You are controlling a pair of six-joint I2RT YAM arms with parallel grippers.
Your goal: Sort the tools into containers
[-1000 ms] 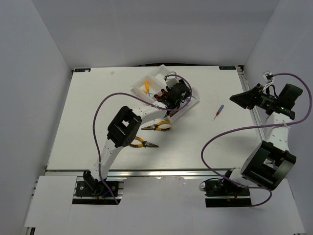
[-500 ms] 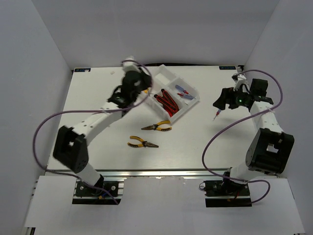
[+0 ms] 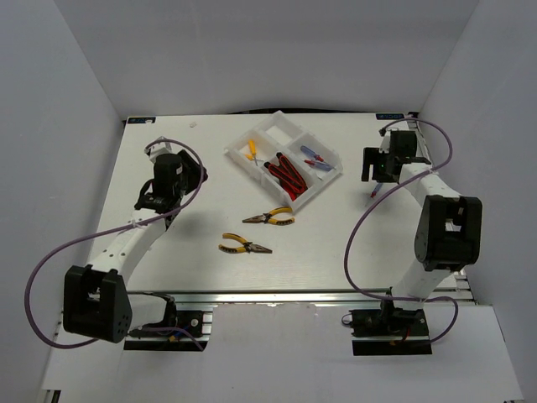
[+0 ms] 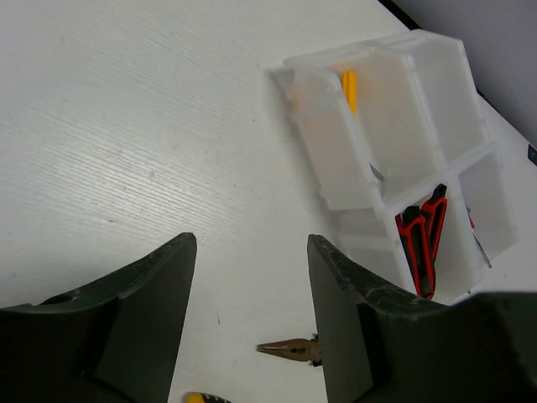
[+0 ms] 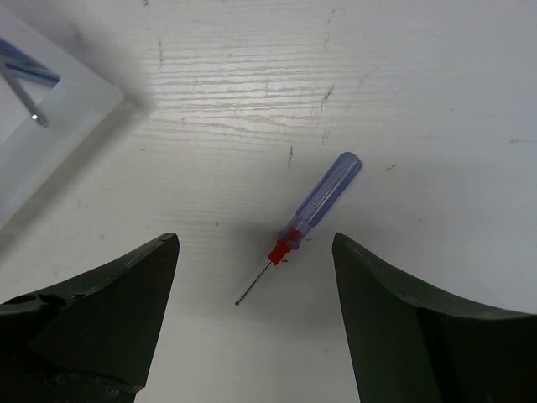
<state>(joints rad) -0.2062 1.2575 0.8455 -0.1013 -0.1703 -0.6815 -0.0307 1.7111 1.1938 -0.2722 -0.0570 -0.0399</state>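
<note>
Left end effector [image 4: 252,252] has swung left off the tray [image 3: 284,133], spread, empty; right end effector [image 5: 254,243], spread, now hovers over the screwdriver [image 5: 323,195], which may roll if nudged.

Left arm [image 3: 126,243] and right arm [image 3: 417,178] are both rocking white links with chunky black joints, and purple cables [image 3: 348,252] are looping off each one.
</note>
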